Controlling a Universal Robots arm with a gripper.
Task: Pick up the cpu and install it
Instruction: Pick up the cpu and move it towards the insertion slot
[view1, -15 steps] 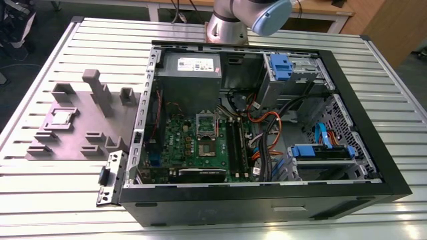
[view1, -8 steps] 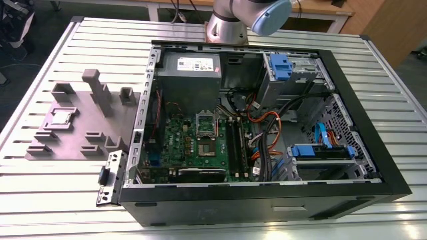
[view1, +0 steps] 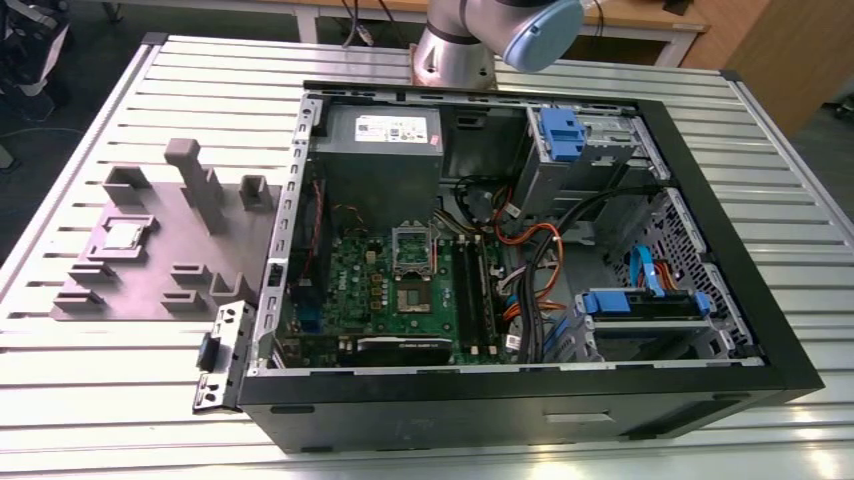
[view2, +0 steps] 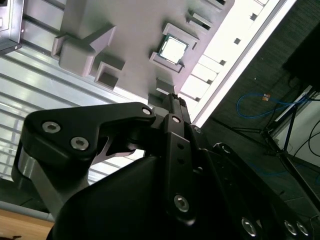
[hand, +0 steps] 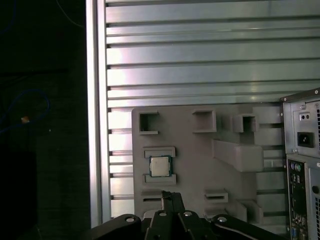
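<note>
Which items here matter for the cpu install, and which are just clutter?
Job: small silver-grey square cpu seated in grey plastic fixture plate; metal socket frame on green motherboard; black gripper.
Lying about: grey power supply box; blue drive caddies; orange cables.

**Legible text in the scene: "DELL" on the green motherboard.**
A white rectangular sticker (view1: 396, 127) lies on the grey metal power-supply box (view1: 380, 165) inside the open black computer case (view1: 467, 415), and its print cannot be read. In the first wrist view, small marks beside the black power inlet (hand: 305, 138) are likewise unreadable.
</note>
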